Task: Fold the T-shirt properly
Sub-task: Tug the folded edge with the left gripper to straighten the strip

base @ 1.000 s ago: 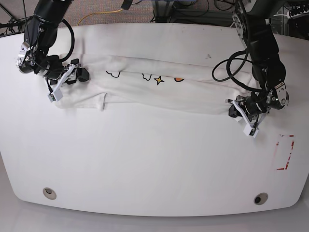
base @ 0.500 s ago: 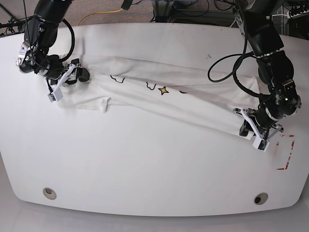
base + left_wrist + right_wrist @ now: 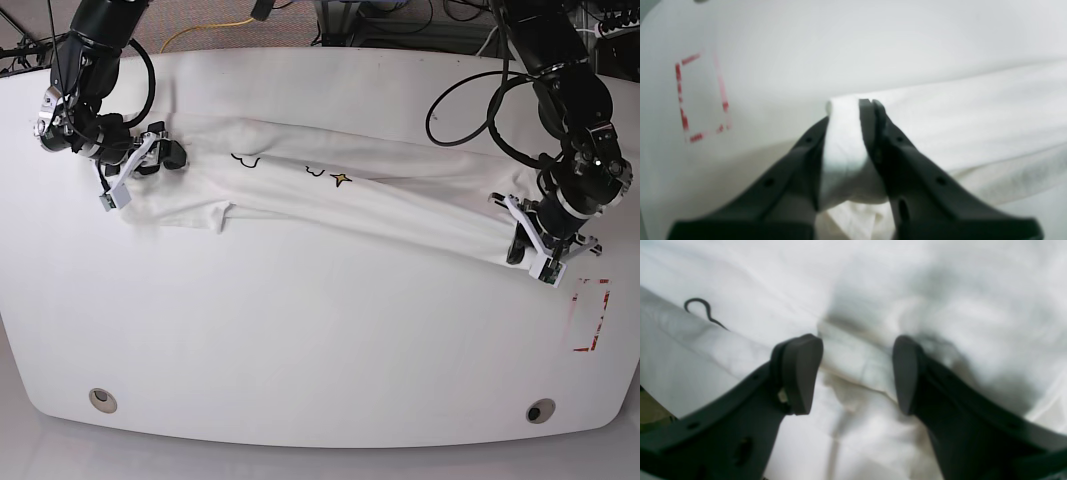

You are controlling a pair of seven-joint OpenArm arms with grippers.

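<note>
Base view: the right gripper (image 3: 152,158) sits near the desk's (image 3: 300,340) far left corner, over the left end of the T-shirt (image 3: 400,200). The shirt lies as a long, narrow white band across the far half of the desk, running from that gripper down to the right, with a sleeve flap sticking out toward the front near its left end. A black cloud outline and a small yellow star (image 3: 341,180) show along its upper fold. At the band's right end, near the desk's right edge, the left gripper (image 3: 532,252) has the cloth. Just beyond it, by the right edge, is a red dashed rectangle (image 3: 592,315) marked on the desk. Two round holes sit along the front edge, one near each corner.

Left wrist view: the jaws are nearly closed, pinching a bunched fold of the T-shirt (image 3: 973,126) between the fingers (image 3: 870,133); the red rectangle (image 3: 701,96) lies to the left on bare desk.

Right wrist view: the jaws stand well apart with a thick folded edge of the T-shirt (image 3: 853,363) between the fingers (image 3: 800,373). Whether the pads touch the cloth cannot be told.
</note>
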